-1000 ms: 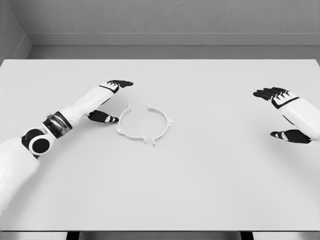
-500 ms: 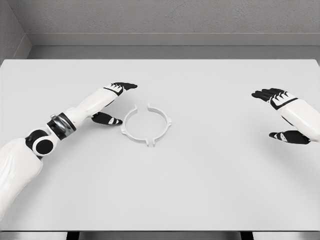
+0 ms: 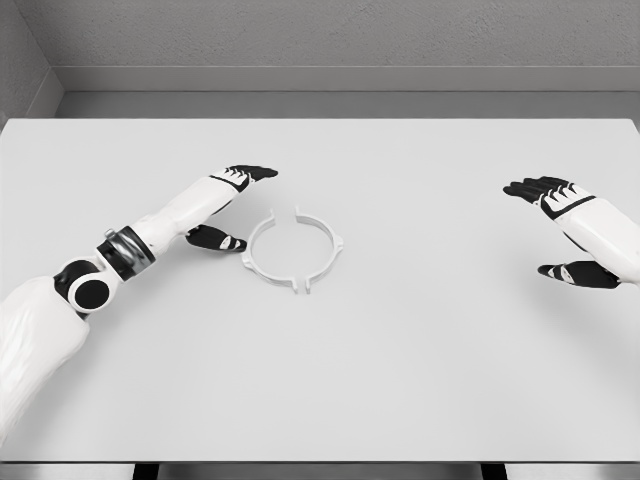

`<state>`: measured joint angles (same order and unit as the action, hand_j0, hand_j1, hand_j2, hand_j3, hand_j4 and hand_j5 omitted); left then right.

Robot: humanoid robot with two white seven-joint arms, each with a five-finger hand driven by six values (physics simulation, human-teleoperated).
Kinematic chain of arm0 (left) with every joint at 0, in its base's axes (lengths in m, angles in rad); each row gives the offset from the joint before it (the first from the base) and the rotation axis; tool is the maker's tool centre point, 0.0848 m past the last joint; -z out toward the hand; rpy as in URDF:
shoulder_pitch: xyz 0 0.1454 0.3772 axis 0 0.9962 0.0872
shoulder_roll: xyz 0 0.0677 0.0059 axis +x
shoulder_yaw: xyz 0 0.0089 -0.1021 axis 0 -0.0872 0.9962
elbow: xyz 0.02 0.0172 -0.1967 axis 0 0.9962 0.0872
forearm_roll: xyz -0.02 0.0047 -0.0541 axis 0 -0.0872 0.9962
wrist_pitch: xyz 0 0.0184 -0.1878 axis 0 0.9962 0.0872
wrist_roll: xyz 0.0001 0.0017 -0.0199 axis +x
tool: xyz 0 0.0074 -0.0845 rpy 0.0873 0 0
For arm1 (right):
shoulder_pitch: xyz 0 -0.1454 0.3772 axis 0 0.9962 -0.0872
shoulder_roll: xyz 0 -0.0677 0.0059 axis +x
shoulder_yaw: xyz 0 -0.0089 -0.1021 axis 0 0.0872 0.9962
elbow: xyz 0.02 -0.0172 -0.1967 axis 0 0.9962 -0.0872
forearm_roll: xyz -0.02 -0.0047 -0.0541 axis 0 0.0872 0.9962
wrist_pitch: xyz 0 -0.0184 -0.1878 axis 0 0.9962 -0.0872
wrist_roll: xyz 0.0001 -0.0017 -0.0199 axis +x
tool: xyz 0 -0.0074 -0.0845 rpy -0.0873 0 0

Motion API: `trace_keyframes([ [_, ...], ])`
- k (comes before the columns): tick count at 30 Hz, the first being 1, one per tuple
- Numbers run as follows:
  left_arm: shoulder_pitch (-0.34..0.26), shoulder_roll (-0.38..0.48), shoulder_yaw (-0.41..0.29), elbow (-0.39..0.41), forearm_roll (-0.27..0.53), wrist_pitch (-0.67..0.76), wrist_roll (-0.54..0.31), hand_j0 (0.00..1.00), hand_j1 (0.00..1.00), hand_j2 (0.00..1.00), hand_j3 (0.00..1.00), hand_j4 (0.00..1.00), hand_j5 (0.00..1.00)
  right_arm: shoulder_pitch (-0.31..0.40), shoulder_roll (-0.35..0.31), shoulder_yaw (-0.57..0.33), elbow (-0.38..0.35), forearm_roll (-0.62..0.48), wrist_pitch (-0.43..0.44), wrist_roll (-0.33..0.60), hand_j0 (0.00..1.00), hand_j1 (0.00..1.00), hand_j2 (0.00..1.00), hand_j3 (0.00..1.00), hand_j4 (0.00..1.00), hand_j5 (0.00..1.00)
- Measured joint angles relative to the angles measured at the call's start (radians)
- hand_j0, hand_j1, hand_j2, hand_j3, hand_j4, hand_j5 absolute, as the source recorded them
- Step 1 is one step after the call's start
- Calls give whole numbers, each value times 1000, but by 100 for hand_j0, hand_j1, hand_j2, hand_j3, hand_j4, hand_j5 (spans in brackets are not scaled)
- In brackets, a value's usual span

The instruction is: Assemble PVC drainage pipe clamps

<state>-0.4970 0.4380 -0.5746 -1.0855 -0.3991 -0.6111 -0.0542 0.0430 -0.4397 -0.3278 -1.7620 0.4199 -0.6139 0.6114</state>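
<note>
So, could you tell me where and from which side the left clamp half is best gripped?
Probably at the outer middle of the left clamp half's arc, coming from its left, where the left robot hand already sits open beside it. It is a thin, flat curved band on the table, so pinching across the band looks steadier than grabbing its lugged ends.

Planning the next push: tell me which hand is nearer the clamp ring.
Left. The left hand is just beside the clamp ring, on its left edge, fingers open. The right hand hovers far off near the table's right edge.
</note>
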Motion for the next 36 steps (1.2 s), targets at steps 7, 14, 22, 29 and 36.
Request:
trace_keyframes([
  [7, 2, -15, 0, 0, -4, 0, 0, 100, 100, 100, 100, 100, 100, 0, 0, 1, 0, 0, 0, 0, 100, 100, 100, 100, 100, 100],
  [14, -9, -10, 9, 7, 1, 0, 0, 100, 100, 100, 100, 100, 100, 0, 0, 1, -1, -1, 0, 0, 100, 100, 100, 100, 100, 100],
  [22, 28, 53, 21, -45, 17, 0, 3, 100, 100, 100, 100, 100, 100, 0, 0, 1, 1, 0, 0, 0, 100, 100, 100, 100, 100, 100],
  [29, 49, 69, 19, -115, 18, 0, 3, 100, 100, 100, 100, 100, 100, 0, 0, 1, 2, 0, 0, 0, 100, 100, 100, 100, 100, 100],
  [36, 55, 71, 8, -132, 17, 0, 3, 100, 100, 100, 100, 100, 100, 2, 0, 1, 1, -1, 0, 0, 100, 100, 100, 100, 100, 100],
])
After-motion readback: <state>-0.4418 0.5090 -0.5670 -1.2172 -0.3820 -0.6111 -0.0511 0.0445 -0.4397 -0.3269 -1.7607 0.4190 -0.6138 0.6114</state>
